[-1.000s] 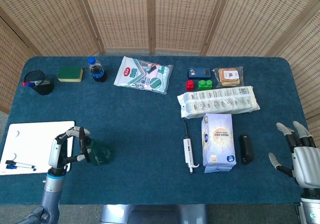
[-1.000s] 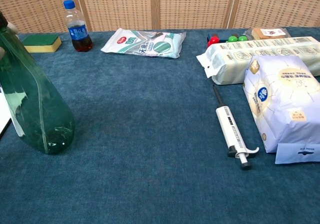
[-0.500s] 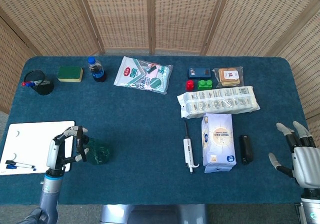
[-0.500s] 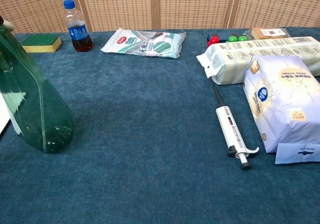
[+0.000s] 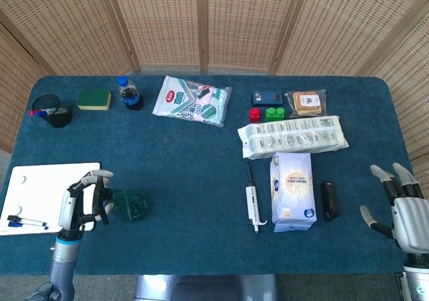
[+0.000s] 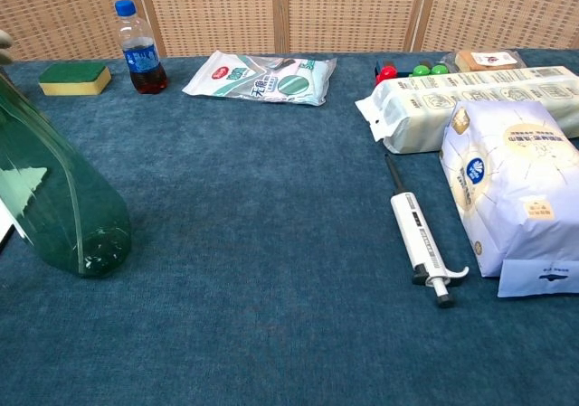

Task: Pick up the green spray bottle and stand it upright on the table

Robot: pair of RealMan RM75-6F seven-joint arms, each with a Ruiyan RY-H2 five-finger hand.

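The green spray bottle (image 5: pixel 129 206) (image 6: pixel 56 198) is translucent green and leans to the left with its base on the blue table cloth near the front left. My left hand (image 5: pixel 84 200) grips its upper part, fingers curled around the neck; the chest view shows only a sliver of that hand at the left edge. My right hand (image 5: pixel 402 207) hovers at the front right corner, fingers spread and holding nothing, far from the bottle.
A white board (image 5: pixel 47 197) with markers lies left of the bottle. A pipette (image 5: pixel 252 204), a white packet (image 5: pixel 293 190) and a black case (image 5: pixel 329 199) lie at centre right. A soda bottle (image 5: pixel 128 93), sponge (image 5: pixel 94 99) and pen cup (image 5: pixel 52 111) stand along the back.
My left hand has shifted slightly left with the bottle's top, tilting the bottle further left on its base. The right hand has not moved.
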